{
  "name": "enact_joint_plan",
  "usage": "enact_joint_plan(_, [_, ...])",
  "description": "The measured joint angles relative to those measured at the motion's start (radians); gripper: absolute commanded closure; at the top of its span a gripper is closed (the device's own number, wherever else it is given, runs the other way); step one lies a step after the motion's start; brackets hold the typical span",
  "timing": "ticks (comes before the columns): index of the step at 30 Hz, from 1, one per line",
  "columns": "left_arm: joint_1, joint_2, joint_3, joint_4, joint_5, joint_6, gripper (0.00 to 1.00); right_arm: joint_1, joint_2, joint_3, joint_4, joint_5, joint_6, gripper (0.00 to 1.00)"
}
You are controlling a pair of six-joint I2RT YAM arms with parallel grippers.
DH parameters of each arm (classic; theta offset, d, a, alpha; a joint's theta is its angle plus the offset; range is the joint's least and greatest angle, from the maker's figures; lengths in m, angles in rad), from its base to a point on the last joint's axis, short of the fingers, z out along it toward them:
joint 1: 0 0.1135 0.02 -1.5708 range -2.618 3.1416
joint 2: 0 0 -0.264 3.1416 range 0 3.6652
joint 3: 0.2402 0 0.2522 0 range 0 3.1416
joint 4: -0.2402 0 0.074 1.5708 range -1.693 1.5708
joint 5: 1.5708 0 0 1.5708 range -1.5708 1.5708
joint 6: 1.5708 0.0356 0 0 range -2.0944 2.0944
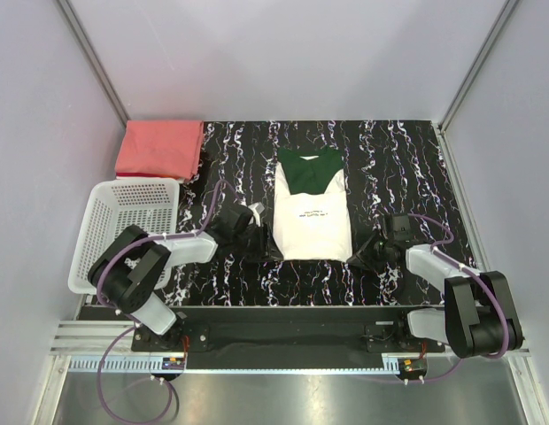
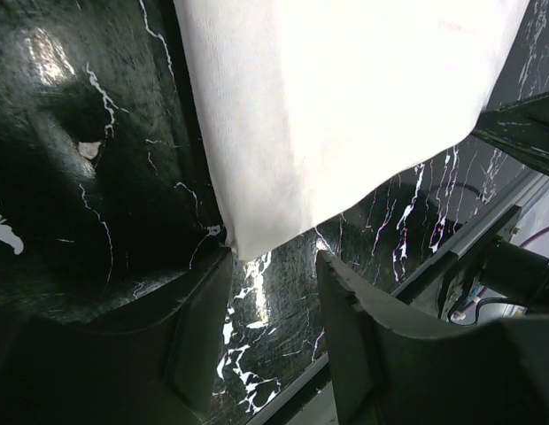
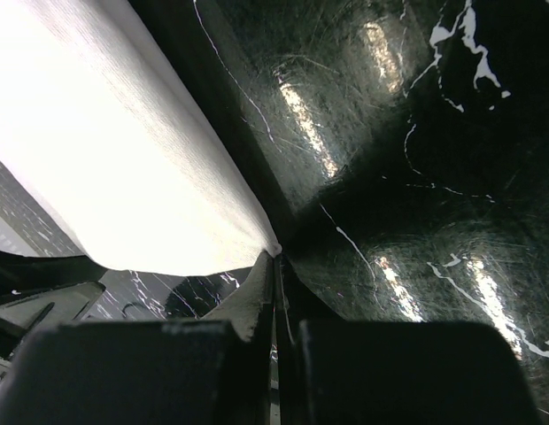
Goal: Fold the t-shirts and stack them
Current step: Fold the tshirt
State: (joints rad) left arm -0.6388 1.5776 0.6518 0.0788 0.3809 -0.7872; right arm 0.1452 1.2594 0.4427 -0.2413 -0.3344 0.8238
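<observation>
**Top view.** On the black marbled table point(image 1: 390, 159) the cream shirt point(image 1: 314, 221) lies folded in a tall oblong at the centre. Its green part point(image 1: 310, 170) is at 12 o'clock and the small dark print sits mid-chest. The red shirt point(image 1: 159, 149) lies folded at the table's 10 o'clock corner, well apart from the cream one. The white basket point(image 1: 133, 183) stands at 9 o'clock, just near of the red shirt. The left gripper point(image 1: 264, 241) is low at the cream shirt's 7 o'clock corner. The right gripper point(image 1: 359, 252) is at its 5 o'clock corner. Both are right at the cloth's edge.

**Left wrist.** The 2 fingers point(image 2: 199, 328) stand apart, with bare table showing between them. The cream shirt fills the frame from 11 to 2 o'clock. Its corner comes down to the tip of the 9 o'clock finger, just short of the gap, and no cloth is in the gap.

**Right wrist.** The 2 fingers point(image 3: 257, 305) are pressed together, with only a thin seam between them. The cream shirt runs in from 10 o'clock, and its corner ends exactly at the fingertips. I cannot tell whether any cloth is caught in the seam.
</observation>
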Motion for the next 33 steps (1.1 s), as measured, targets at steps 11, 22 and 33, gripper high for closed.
enact_joint_plan(11, [-0.014,0.017,0.006,-0.035,-0.027,0.014,0.84,0.0,-0.009,-0.005,0.004,0.0,-0.002,1.0])
enact_joint_plan(22, [-0.038,0.015,0.055,-0.127,-0.066,0.065,1.0,0.0,-0.065,-0.009,-0.039,0.001,-0.038,1.0])
enact_joint_plan(33, [-0.152,-0.253,0.055,-0.272,-0.17,0.074,1.0,0.005,-0.404,-0.007,-0.266,-0.002,-0.079,1.0])
